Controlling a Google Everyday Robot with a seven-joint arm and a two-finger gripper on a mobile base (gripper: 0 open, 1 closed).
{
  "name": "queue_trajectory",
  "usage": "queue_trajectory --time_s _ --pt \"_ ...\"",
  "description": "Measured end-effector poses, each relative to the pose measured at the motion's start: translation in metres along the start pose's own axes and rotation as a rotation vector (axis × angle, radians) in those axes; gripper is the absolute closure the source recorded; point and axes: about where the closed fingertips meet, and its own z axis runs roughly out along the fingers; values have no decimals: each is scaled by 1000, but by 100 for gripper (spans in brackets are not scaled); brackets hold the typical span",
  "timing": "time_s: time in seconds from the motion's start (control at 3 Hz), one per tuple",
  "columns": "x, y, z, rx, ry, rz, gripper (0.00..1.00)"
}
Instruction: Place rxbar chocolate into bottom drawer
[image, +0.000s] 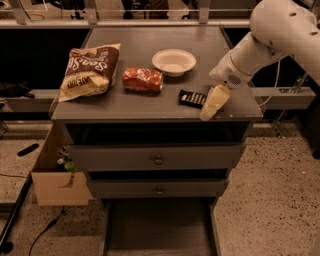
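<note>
The rxbar chocolate (192, 98), a small black bar with white lettering, lies flat on the grey cabinet top (150, 60) near its front right. My gripper (212, 105), cream-coloured on a white arm reaching in from the right, hangs tilted right at the bar's right end and covers that end. The bottom drawer (157, 227) is pulled out below the cabinet, a wide shallow grey tray with nothing in it.
A brown-and-cream chip bag (90, 71), an orange-red can (143, 79) and a white bowl (173, 62) are on the cabinet top. The two upper drawers (158, 159) with round knobs are slightly open. A cardboard box (52, 175) stands at the cabinet's left.
</note>
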Motion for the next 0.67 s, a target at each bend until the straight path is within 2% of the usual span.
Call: queue_trajectory --time_s 0.33,0.67 --pt "-1 -3 5 -10 7 -9 0" --pt "-1 -3 5 -10 7 -9 19"
